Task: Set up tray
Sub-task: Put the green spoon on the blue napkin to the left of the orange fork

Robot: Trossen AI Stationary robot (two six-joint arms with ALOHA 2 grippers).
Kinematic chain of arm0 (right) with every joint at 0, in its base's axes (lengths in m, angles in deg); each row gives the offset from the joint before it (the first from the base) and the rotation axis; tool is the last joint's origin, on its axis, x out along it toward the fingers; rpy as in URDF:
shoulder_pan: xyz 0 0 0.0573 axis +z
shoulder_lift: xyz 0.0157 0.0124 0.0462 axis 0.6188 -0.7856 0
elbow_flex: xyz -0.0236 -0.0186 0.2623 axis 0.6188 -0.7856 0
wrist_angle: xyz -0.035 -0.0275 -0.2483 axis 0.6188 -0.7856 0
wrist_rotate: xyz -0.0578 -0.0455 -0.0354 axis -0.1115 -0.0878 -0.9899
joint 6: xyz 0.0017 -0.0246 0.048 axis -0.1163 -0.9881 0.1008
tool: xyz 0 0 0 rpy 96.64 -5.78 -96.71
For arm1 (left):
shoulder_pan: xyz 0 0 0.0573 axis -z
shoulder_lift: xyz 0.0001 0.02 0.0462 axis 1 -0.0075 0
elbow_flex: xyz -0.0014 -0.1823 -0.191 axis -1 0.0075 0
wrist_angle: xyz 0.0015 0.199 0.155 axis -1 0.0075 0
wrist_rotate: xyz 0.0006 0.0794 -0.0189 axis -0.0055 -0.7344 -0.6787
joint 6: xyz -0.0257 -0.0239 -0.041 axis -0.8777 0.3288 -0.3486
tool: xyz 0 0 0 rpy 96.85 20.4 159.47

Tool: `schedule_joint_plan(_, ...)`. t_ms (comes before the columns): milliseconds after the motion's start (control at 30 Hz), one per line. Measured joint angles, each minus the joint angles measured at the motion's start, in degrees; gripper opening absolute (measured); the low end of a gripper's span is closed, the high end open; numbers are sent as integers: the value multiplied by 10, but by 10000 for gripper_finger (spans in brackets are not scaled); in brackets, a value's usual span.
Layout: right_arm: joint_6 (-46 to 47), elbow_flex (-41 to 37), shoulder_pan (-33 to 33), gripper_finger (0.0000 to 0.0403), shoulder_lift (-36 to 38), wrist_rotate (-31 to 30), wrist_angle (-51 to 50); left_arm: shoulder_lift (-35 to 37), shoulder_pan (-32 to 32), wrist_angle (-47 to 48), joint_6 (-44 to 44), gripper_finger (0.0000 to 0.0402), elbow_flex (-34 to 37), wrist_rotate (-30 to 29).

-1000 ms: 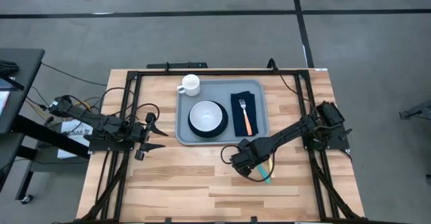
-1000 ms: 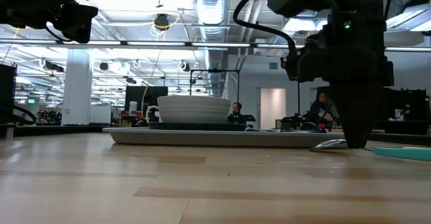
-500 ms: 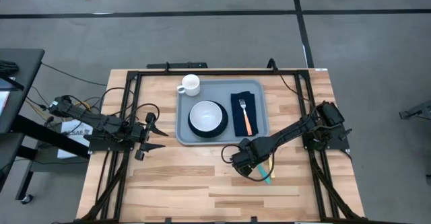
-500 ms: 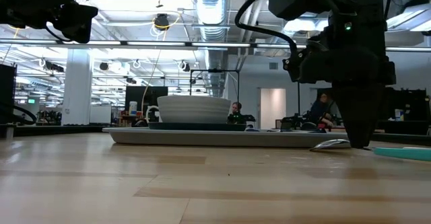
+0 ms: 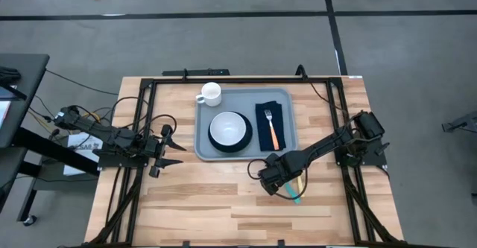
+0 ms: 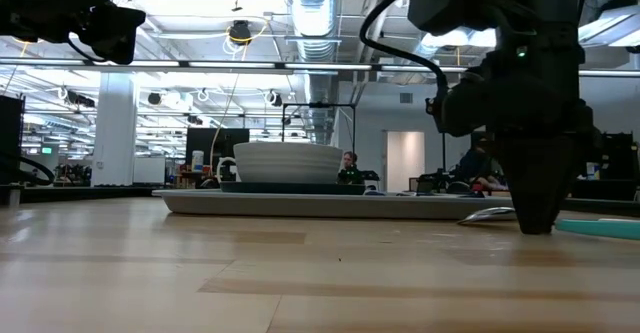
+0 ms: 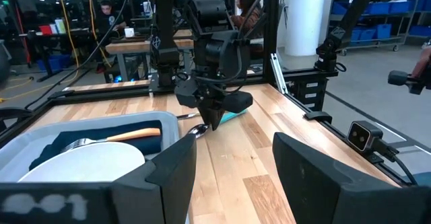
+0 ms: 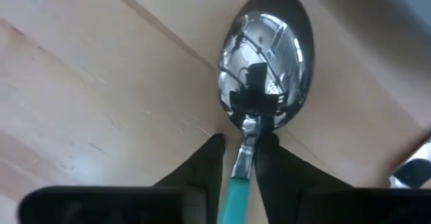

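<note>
The grey-blue tray [image 5: 203, 150] lies at the table's far middle. It carries a white bowl [image 5: 228, 129] on a dark plate, and a navy napkin [image 5: 266, 118] with an orange-handled fork [image 5: 273, 133]. A white mug [image 5: 211, 94] stands at its far left corner. A spoon with a steel bowl [image 8: 266, 56] and a teal handle [image 5: 294, 195] lies on the wood near the tray's near right corner. My right gripper [image 5: 274, 176] is down on it, closing on its neck. My left gripper [image 5: 168, 150] waits open above the table's left side. My right gripper has the spoon at its neck [image 8: 246, 140], where the steel bowl meets the teal handle, between its two fingers [image 8: 202, 167], not yet pinched. The fingers come from above, pointing down, and stand across the handle. The spoon lies flat on the table [image 6: 490, 214].
The black frame rails [image 5: 141, 129] run along the table's left, right and far sides. Bare wood [image 5: 209, 203] stretches from the tray toward the table's near edge. People and benches show in the room beyond the table.
My right gripper has sunk a little, down to the table top at the spoon, and drifted slightly toward the table's right edge. The spoon and the things on the tray have stayed put.
</note>
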Motion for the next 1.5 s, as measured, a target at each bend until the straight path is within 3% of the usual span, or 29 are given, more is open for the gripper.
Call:
schedule_joint_plan(200,0,5,0,14,-1,11,1,0,0,0,1,187,0,0)
schedule_joint_plan(467,45,49,-15,10,-8,24,-35,0,0,0,1,187,0,0)
schedule_joint_plan(667,72,134,-23,10,-7,25,-94,0,0,0,13,187,0,0)
schedule_joint_plan(800,87,201,-44,7,-6,-14,-162,0,0,3,25,187,0,1)
schedule_joint_plan(967,45,253,-109,7,-5,-25,-214,0,0,5,32,187,0,1)
schedule_joint_plan(1267,-89,257,-278,7,-5,-29,-188,0,0,-16,33,187,0,0)
schedule_joint_plan(1500,-145,242,-354,7,-5,-15,-132,0,0,-16,28,187,0,0)
